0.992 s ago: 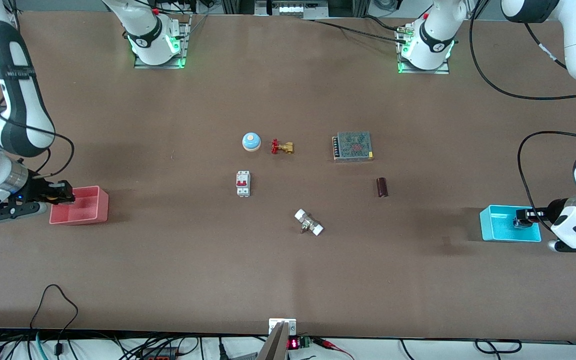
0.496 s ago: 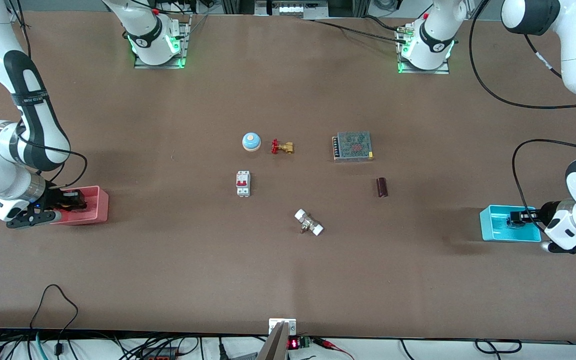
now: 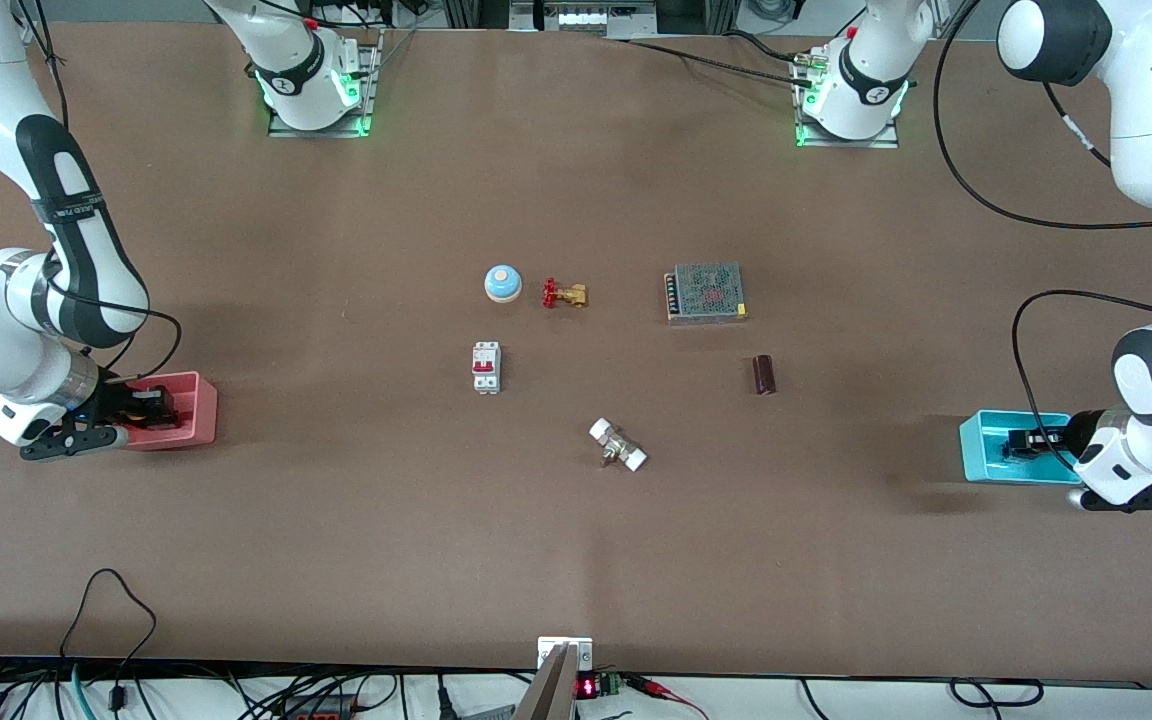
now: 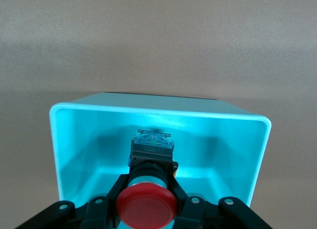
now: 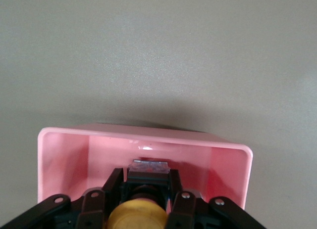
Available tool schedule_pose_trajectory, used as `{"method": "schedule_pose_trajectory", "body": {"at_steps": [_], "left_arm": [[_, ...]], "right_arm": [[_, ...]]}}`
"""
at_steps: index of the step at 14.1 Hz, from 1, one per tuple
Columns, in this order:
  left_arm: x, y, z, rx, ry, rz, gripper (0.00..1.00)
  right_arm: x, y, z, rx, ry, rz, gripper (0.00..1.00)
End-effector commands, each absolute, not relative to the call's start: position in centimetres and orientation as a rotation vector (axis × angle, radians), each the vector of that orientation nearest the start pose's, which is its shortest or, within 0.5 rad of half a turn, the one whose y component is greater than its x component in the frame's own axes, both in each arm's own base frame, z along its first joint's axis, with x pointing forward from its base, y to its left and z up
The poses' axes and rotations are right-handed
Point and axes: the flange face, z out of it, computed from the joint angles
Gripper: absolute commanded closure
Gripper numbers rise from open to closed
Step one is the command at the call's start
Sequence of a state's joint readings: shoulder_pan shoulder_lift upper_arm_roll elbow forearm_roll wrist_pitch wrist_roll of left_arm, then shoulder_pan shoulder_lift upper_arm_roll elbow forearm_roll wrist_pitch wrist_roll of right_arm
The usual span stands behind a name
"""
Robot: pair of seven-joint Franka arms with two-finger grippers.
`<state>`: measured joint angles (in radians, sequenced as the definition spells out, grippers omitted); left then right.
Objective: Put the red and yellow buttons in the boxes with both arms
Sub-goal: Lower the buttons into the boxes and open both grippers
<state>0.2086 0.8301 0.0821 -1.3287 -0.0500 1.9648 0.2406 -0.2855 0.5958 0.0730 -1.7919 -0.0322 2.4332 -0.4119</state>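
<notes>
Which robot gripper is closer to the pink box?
The right gripper. It is over the pink box, holding the yellow button. The left gripper is over the blue box, at the table's left-arm end.

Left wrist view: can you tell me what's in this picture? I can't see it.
The left gripper holds a red button by its black body, inside a cyan blue box. The box sits on a plain brown table.
</notes>
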Motion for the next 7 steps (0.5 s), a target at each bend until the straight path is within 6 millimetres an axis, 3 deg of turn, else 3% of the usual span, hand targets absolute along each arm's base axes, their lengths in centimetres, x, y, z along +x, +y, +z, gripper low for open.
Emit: {"method": "schedule_pose_trajectory", "body": {"at_steps": [1, 2, 4, 6, 7], "left_arm": [[70.2, 19.2, 21.6, -3.197, -0.103, 0.274, 0.78], [70.1, 19.2, 21.2, -3.198, -0.104, 0.283, 0.76], [69.9, 19.2, 20.3, -3.199, -0.100, 0.297, 0.60], [70.0, 19.2, 20.3, -3.202, -0.107, 0.280, 0.29], [70.1, 19.1, 20.8, -3.204, -0.103, 0.272, 0.07]], "right_arm": [[64.9, -14.6, 21.9, -3.109, -0.354, -0.088, 0.45], [64.9, -14.6, 21.6, -3.106, -0.352, -0.082, 0.44], [64.9, -14.5, 21.5, -3.105, -0.354, -0.080, 0.43], [64.8, -14.6, 21.4, -3.105, -0.351, -0.078, 0.42], [64.9, -14.5, 21.5, -3.106, -0.352, -0.080, 0.41]]}}
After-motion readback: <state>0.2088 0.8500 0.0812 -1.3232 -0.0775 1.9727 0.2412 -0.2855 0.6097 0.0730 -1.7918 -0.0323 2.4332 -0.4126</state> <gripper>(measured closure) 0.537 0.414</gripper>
